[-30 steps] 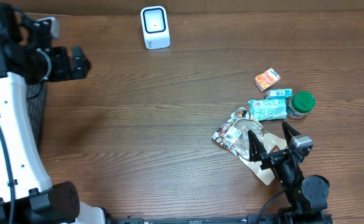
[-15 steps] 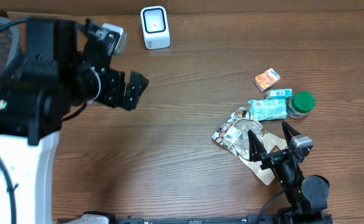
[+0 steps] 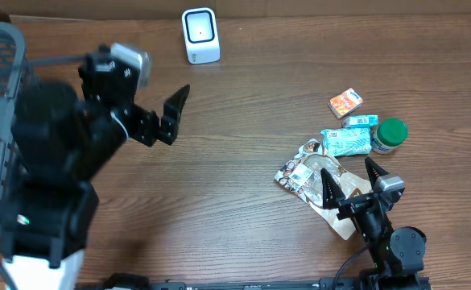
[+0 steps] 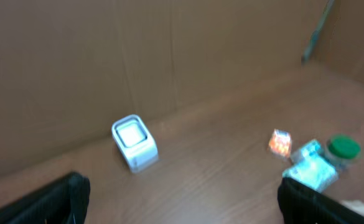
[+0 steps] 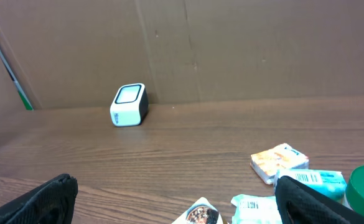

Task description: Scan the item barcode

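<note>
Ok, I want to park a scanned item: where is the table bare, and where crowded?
Bare: the wide wood between the scanner and the snack pouch, and the back strip from scanner to orange packet. Crowded: the right side, where pouch, teal packet, orange packet and green-lidded jar cluster.

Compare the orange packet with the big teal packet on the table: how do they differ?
The orange packet is orange and white, while the teal packet is teal and white. The orange packet is smaller than the teal packet. The orange packet lies farther back, and the teal packet lies nearer the front, right beside the green-lidded jar. Both lie flat on the table.
</note>
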